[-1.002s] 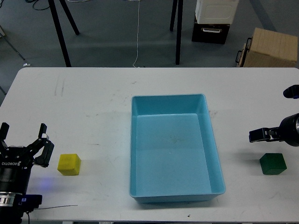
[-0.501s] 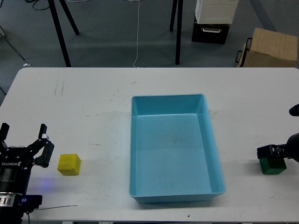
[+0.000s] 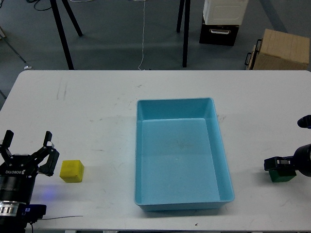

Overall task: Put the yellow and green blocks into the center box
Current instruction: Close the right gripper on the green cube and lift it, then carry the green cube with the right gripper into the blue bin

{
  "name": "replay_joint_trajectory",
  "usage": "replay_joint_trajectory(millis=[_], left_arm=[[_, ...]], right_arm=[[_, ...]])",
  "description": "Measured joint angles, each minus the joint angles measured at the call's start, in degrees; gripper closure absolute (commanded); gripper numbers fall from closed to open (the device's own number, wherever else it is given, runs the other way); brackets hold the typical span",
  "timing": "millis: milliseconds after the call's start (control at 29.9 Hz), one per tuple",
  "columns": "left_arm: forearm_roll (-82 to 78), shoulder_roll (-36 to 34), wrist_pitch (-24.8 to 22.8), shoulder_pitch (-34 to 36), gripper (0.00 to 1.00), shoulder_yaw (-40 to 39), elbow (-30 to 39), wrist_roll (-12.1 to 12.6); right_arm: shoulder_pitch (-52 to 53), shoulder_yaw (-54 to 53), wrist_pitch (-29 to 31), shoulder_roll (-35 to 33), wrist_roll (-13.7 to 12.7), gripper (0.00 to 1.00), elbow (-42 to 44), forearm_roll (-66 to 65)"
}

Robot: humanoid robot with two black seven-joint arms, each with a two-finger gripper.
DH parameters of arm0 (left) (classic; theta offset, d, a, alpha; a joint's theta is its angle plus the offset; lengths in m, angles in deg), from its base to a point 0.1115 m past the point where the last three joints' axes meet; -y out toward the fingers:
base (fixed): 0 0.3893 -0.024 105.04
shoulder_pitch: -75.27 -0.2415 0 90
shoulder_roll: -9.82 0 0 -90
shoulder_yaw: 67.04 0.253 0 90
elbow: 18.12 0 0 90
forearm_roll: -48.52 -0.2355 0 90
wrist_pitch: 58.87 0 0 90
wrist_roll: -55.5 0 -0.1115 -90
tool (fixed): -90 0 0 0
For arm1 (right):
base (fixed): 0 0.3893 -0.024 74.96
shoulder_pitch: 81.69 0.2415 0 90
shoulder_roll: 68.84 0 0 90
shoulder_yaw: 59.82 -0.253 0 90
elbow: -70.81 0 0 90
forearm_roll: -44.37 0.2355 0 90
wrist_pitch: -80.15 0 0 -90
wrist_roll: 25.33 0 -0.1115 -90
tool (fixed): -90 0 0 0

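Note:
A yellow block [image 3: 72, 171] sits on the white table [image 3: 97, 111] at the front left. My left gripper [image 3: 28, 145] is open and empty, just left of the yellow block and apart from it. A light blue open box [image 3: 175, 101] stands empty in the middle of the table. A green block [image 3: 282, 176] sits at the front right, partly covered by my right gripper [image 3: 278, 164], which is down on it. Its fingers are dark and cannot be told apart, so I cannot tell whether it grips the block.
Behind the table on the floor stand a wooden cabinet [image 3: 282, 48], a black and white case [image 3: 221, 22] and black stand legs [image 3: 63, 34]. A thin cable [image 3: 144, 34] runs across the floor.
My right gripper has moved down from above the green block onto it and now covers part of it. My left gripper has barely moved. Both blocks stay in place.

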Motion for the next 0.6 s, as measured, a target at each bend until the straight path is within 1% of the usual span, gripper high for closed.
replay_joint_trajectory(millis=[100, 200, 468, 601], left_arm=[[0.0, 0.04, 0.0, -0.05, 0.0, 0.01, -0.07, 0.0], [0.0, 0.04, 0.0, -0.09, 0.0, 0.02, -0.07, 0.0], [0.0, 0.16, 0.0, -0.13, 0.0, 0.08, -0.02, 0.0], [0.0, 0.15, 0.0, -0.07, 0.0, 0.08, 0.0, 0.02]], right_arm=[[-0.45, -0.2, -0.01, -0.45, -0.06, 0.9, -0.05, 0.0], [-0.59, -0.76, -0.13, -1.08, -0.14, 1.0, -0.34, 0.15], [1.16, -7.73, -0.31, -1.97, -0.11, 1.0, -1.36, 1.71], [8.3, -10.55, 0.22, -0.98, 0.03, 1.0, -2.37, 10.12]])
